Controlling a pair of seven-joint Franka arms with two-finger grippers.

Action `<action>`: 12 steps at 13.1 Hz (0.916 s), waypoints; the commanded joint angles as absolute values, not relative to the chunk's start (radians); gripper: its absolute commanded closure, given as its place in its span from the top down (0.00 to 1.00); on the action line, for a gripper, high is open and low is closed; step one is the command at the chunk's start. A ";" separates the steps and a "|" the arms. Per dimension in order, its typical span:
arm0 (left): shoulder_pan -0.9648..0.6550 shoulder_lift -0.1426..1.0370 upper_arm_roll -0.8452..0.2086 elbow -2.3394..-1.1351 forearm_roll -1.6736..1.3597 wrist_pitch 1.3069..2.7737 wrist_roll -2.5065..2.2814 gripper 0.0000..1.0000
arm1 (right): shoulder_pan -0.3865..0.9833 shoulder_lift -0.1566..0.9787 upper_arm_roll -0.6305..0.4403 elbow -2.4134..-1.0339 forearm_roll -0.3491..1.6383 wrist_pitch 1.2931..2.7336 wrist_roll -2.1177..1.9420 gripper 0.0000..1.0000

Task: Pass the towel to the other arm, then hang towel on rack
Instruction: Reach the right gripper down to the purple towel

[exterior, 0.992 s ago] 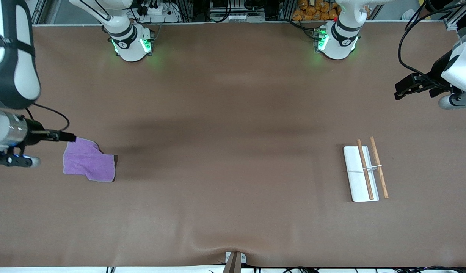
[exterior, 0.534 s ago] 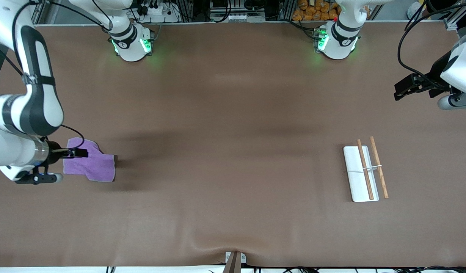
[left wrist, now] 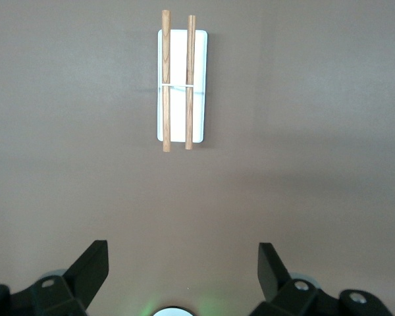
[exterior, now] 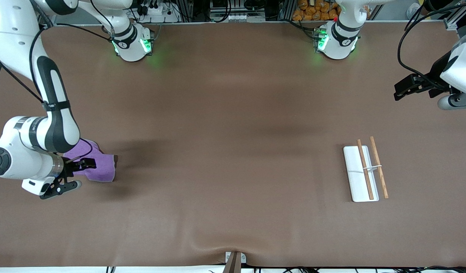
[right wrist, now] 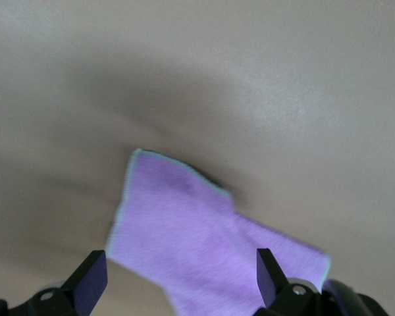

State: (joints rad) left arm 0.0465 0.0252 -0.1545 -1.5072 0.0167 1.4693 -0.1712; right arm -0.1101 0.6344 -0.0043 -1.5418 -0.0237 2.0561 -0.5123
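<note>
Nothing is done yet, by the look of it: the one towel (exterior: 100, 167) lies flat on the table at the right arm's end, ungrasped; the right gripper (exterior: 79, 165) hovers over it, fingers apart and empty; pickup, handover and hanging all remain; the left gripper (exterior: 404, 89) waits, fingers spread, near the one rack (exterior: 360, 174) with its two rods.

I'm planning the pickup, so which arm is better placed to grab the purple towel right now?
Right. The right gripper hangs open directly over the purple towel at the right arm's end of the table. The left gripper waits open at the left arm's end, with the rack nearer to it than the towel.
</note>
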 commanded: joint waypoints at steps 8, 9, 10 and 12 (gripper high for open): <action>0.046 0.031 -0.158 -1.497 0.035 1.457 -0.155 1.00 | -0.170 0.718 0.012 -1.557 -0.014 2.108 -0.568 1.00; 0.046 0.032 -0.158 -1.497 0.035 1.457 -0.155 1.00 | -0.172 0.719 0.014 -1.562 -0.014 2.120 -0.568 1.00; 0.046 0.032 -0.158 -1.497 0.035 1.457 -0.155 1.00 | -0.176 0.719 0.014 -1.583 -0.006 2.149 -0.571 1.00; 0.046 0.031 -0.156 -1.497 0.035 1.457 -0.155 1.00 | -0.176 0.719 0.014 -1.606 0.008 2.180 -0.575 1.00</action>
State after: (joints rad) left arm 0.0465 0.0285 -0.1544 -1.5073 0.0167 1.4693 -0.1712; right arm -0.1667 0.7239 0.0065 -1.5779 -0.0109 2.1516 -0.5639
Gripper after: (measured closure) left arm 0.000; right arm 0.000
